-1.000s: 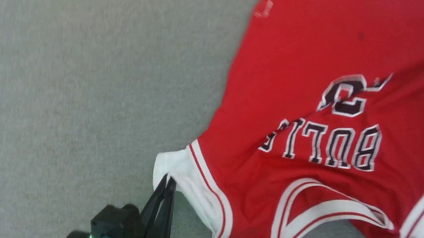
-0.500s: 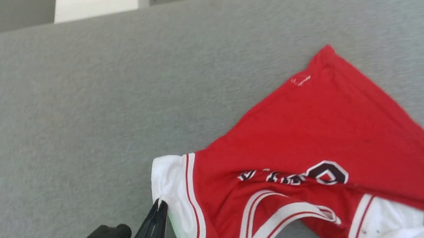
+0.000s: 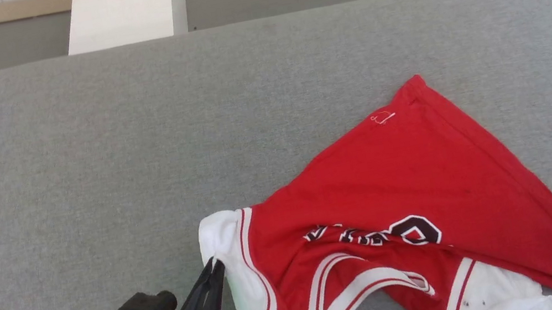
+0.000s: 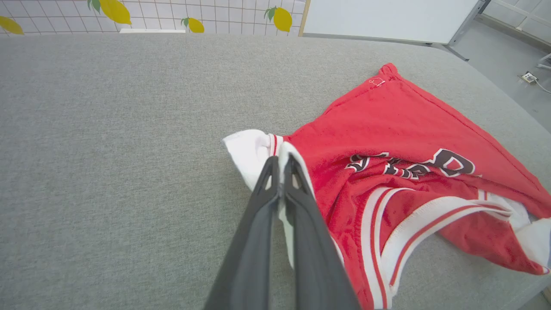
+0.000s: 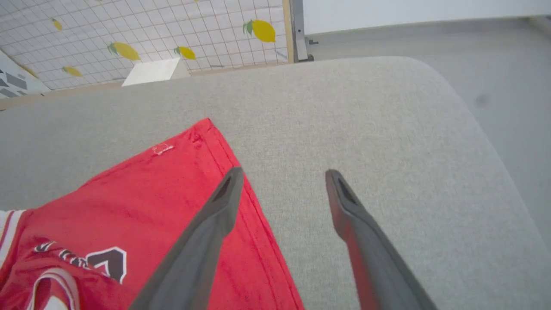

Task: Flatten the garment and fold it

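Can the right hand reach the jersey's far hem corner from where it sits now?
Probably yes. The right hand is open over the side edge of the garment, and the hem corner lies flat on the grey surface ahead of its fingers, with nothing between.

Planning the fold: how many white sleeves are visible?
2: one sleeve pinched in the left gripper; the other sleeve at the head view's lower right, partly hidden.
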Available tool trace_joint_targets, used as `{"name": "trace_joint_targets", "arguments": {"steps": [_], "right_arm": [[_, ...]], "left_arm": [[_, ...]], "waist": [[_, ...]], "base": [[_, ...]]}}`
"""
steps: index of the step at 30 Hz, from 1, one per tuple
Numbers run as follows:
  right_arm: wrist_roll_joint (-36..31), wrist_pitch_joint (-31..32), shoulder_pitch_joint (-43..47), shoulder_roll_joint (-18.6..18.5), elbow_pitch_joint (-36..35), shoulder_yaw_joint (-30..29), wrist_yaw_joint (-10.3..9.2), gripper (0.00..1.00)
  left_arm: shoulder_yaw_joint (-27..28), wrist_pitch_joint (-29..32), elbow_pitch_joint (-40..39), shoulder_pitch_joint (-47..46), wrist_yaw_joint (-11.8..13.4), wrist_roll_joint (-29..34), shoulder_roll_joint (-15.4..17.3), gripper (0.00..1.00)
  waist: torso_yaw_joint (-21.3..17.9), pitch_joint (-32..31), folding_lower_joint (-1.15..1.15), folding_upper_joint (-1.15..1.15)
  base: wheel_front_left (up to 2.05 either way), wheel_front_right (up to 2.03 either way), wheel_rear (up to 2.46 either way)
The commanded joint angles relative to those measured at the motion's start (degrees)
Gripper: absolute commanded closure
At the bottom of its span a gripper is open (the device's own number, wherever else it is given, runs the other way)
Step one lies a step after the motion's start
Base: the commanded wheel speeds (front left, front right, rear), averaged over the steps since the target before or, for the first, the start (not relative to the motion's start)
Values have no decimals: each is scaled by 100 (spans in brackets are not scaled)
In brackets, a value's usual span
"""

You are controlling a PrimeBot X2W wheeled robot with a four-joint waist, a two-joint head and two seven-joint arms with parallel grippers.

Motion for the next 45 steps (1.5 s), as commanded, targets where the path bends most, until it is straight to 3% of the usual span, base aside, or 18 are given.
{"name": "trace_joint_targets", "arguments": {"steps": [1,5,10,22,23,25,30,40,45], "right_arm": [[70,174,-413,-117,-25,140,-8,0],[201,560,-1553,-624,206,973,-8,0],[115,933,-2548,-925,1076,1857,-8,0],[-43,1114,-3405,-1290,2598,2588,-8,0],[-3,1178,-3405,-1304,2662,2633,-8,23],[118,1378,-3387,-1342,2770,2772,-8,100],[327,1457,-3429,-1463,2795,2987,-8,100],[521,-362,-3404,-1299,2814,2857,-8,100],[508,-962,-3319,-1189,2667,2581,-8,100]], "left_arm": [[-20,-24,-37,-129,27,55,-31,100],[-126,-35,-92,-387,-12,170,-140,100],[-310,-32,-76,-774,-89,337,-318,100],[-570,-118,105,-1264,-195,498,-639,100],[-576,-124,122,-1281,-199,498,-652,100],[-584,-135,164,-1310,-206,495,-666,100],[-517,-188,252,-1381,-237,459,-626,100],[-44,-338,831,-2042,-327,513,-304,100],[225,-269,1080,-2566,-407,438,-177,100]], "waist": [[181,207,0,0],[431,573,0,0],[835,1107,0,0],[1400,1834,0,0],[1410,1846,0,0],[1413,1852,0,0],[1300,1717,0,0],[787,657,0,0],[576,56,0,0]], "base": [[0,0,0],[0,0,0],[0,0,0],[0,0,0],[0,0,0],[0,0,0],[0,0,0],[0,0,0],[0,0,0]]}}
